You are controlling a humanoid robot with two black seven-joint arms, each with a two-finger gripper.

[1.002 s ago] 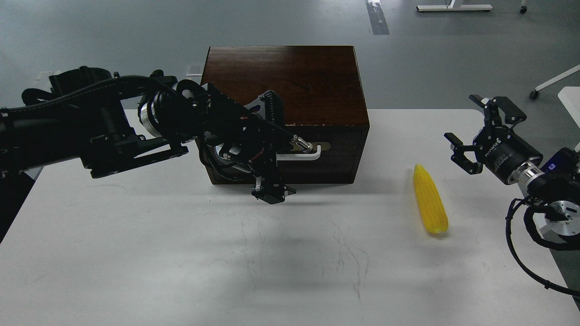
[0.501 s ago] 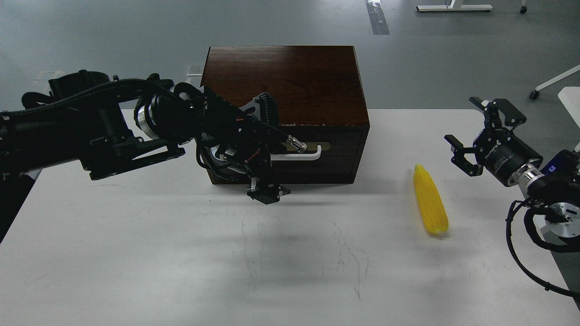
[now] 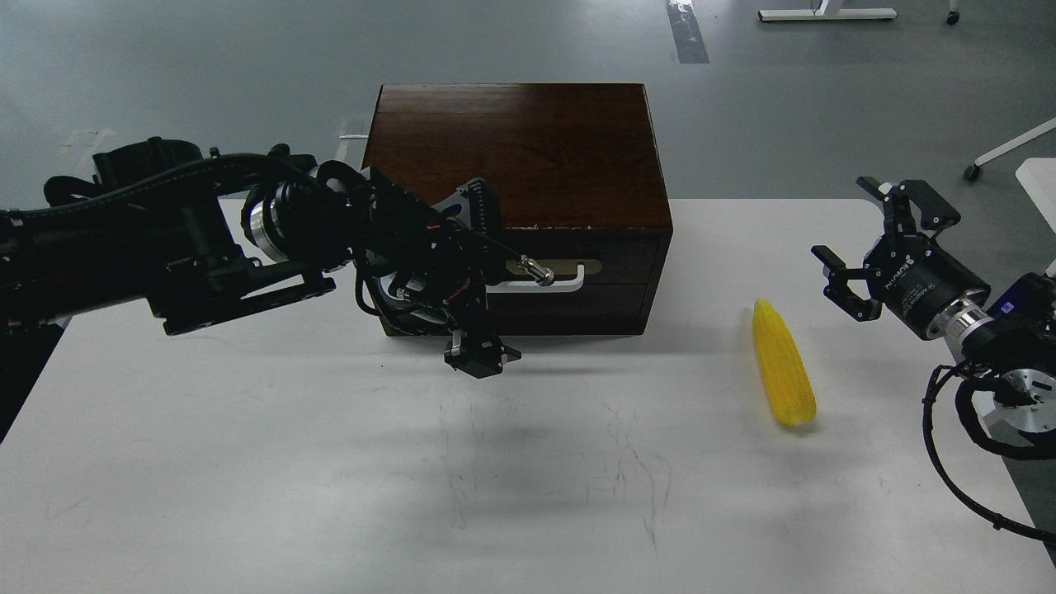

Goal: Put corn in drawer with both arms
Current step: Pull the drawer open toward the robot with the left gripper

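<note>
The corn lies on the white table, right of the cabinet, with its point toward the back. The dark brown cabinet stands at the back middle. Its drawer is shut, with a brass plate and a white bar handle. My left gripper hangs in front of the drawer's left half, just left of the handle. Its fingers are spread wide and hold nothing. My right gripper is open and empty, above the table to the right of the corn.
The table's right edge runs under my right arm. Black cables hang by the right wrist. Behind the table is grey floor with white furniture legs at the back right.
My left gripper has drifted a little left and down across the drawer front, away from the handle. The right gripper has barely moved. The corn and the drawer are unchanged.
</note>
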